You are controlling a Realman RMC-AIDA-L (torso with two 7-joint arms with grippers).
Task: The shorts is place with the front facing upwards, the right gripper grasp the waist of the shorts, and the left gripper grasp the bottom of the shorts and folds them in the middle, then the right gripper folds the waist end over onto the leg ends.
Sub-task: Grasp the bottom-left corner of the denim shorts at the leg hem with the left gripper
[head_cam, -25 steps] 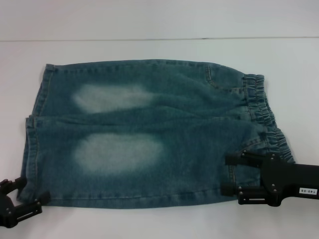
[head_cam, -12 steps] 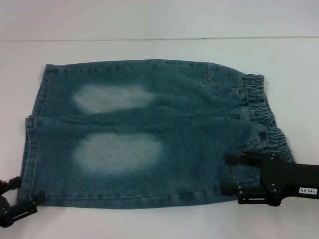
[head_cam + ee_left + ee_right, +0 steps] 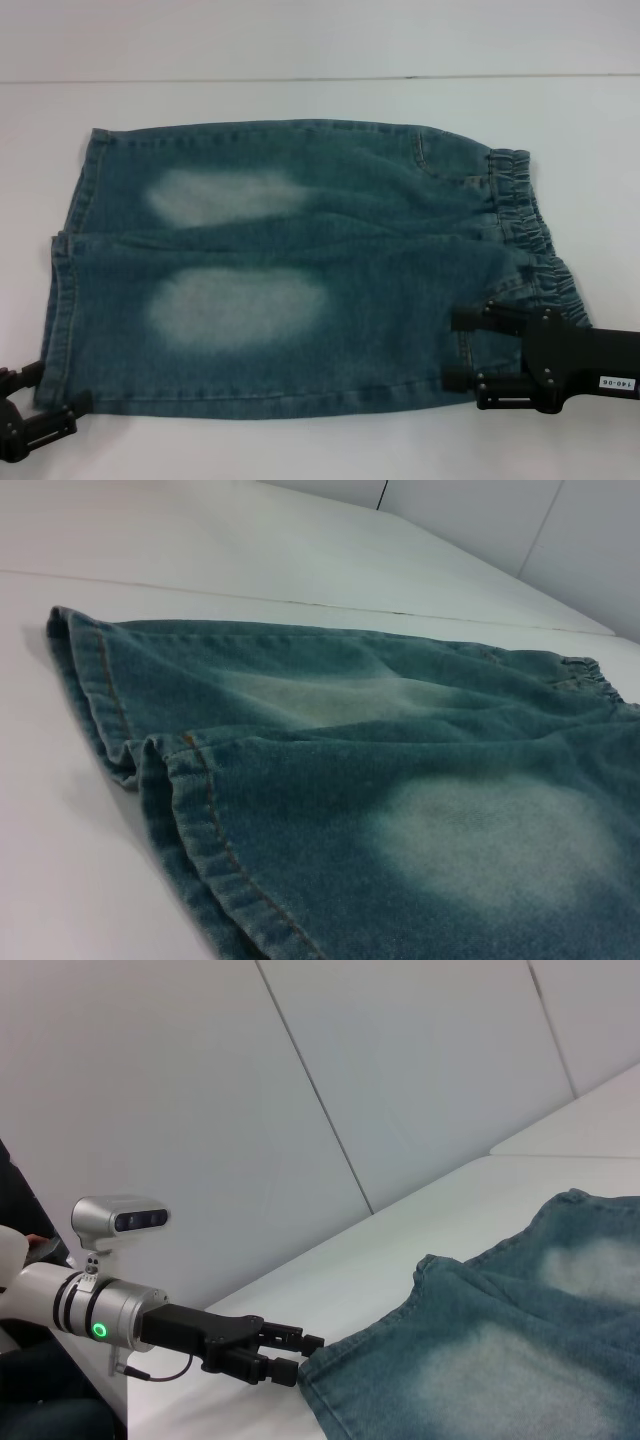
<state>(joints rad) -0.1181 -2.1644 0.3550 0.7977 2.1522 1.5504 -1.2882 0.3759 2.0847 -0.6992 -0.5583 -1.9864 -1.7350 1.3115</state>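
Looking down from the head camera, I have the shorts spread flat and front-up on the white table, waist toward my right side and the leg ends toward my left; two pale faded ovals sit one on each leg. I see the right gripper at the near corner of the shorts by the waist, its two black fingers spread wide and lying over the denim just inboard of the ruffled band, nothing pinched between them; the white numbered label on that arm shows near the frame edge. I see the left gripper at the near corner of the bottom of the shorts, fingers parted with the hem corner at their tips; from the right wrist camera its fingertips meet the cloth edge, but whether they clamp it I cannot tell. Nothing else lies around the shorts; a seam line crosses the table beyond the far leg.
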